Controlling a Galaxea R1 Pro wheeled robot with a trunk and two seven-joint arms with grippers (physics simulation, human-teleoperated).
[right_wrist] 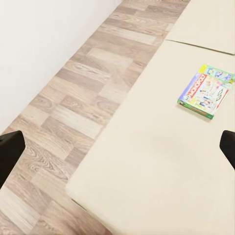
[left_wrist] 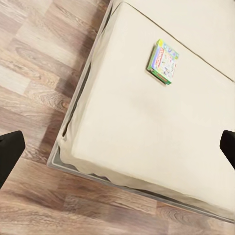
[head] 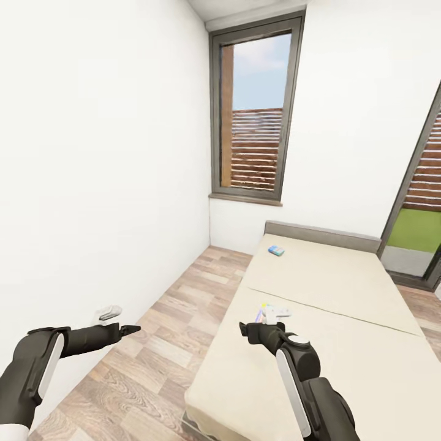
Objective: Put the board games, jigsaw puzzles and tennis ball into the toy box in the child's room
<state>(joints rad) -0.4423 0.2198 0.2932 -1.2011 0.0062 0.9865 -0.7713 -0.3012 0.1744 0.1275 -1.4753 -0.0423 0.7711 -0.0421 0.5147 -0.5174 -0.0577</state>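
Note:
On the beige bed [head: 343, 288] a small blue board game [head: 277, 250] lies near the grey headboard. A green-edged pastel board game [left_wrist: 163, 61] [right_wrist: 205, 91] lies flat nearer the bed's foot; in the head view it [head: 263, 313] peeks out from behind my right wrist. My right gripper [head: 246, 329] [right_wrist: 117, 149] hovers open over the bed's left side, short of that box. Over the floor beside the wall, my left gripper [head: 133, 331] [left_wrist: 117, 149] is open and empty. The table, toy box, jigsaw puzzles and tennis ball are out of view.
A white wall [head: 92, 184] runs close along my left. A strip of wood-plank floor [head: 165, 343] lies between it and the bed. A tall dark-framed window [head: 254, 110] stands in the far wall, and a glass door [head: 422, 202] at the right.

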